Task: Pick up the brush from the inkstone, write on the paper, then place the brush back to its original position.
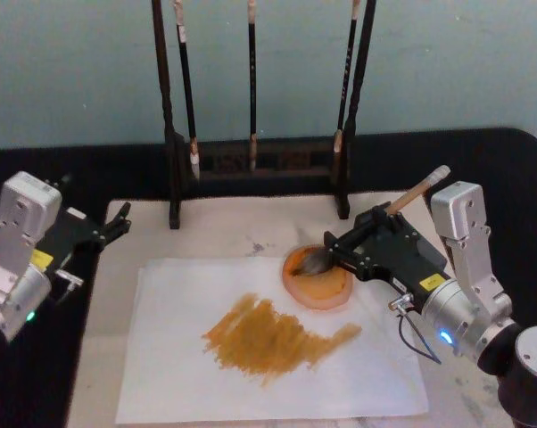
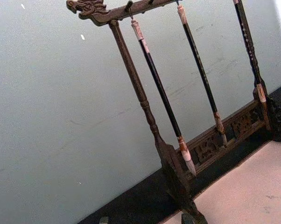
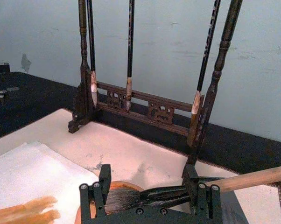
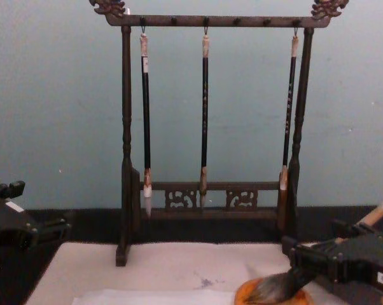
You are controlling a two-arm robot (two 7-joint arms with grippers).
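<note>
two arms with silver-grey boxy wrist housings, rounded at the corners, dotted with small screws. black, angular grippers: left gripper [image 1: 117, 223] with short dark fingers and a yellow label on its body; right gripper [image 1: 333, 244] with a yellow label too, plus a thin black cable looping beneath. small lit dots low on both forearms, green on the left, blue on the right. round silver screw heads along the right gripper's black finger mounts [image 3: 96, 193].
</note>
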